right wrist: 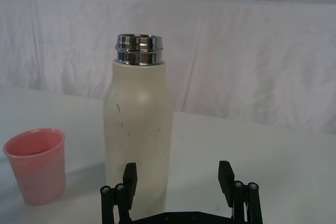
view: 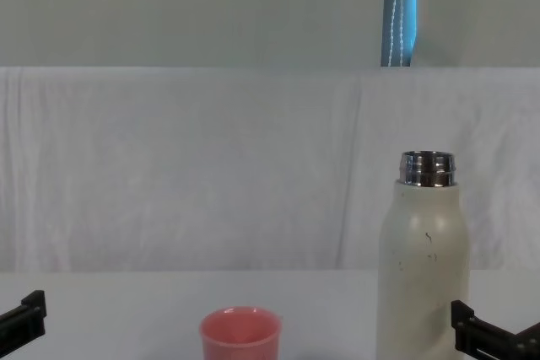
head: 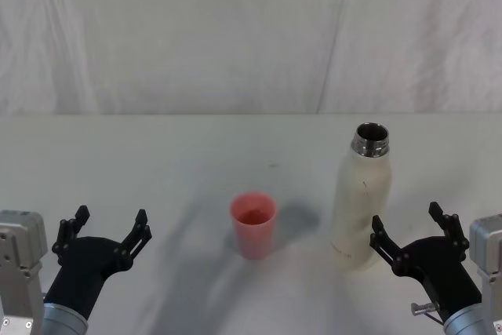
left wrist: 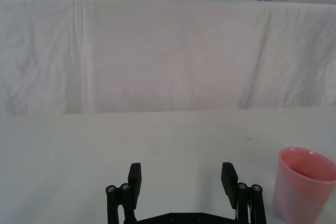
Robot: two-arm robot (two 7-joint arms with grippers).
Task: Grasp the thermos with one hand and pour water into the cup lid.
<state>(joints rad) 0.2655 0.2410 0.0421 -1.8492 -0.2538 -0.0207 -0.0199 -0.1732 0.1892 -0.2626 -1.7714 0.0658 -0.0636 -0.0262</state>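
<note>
From the head view, the thermos [head: 361, 198] is standing upright and uncapped on the white table [head: 157, 162], right of the cup lid [head: 252, 223], the two near but apart. The right gripper [head: 409, 229] is hovering just beside the thermos base with its fingers spread apart; the left gripper [head: 110, 229] is sitting low at the left, fingers likewise spread. In the left wrist view, the left gripper [left wrist: 181, 178] is gaping over bare table with the cup lid [left wrist: 304, 184] off to one side. In the right wrist view, the right gripper [right wrist: 177, 176] is facing the thermos [right wrist: 138, 129], holding nothing. In the chest view, the thermos [view: 424, 259] is towering over the cup lid [view: 240, 335].
</note>
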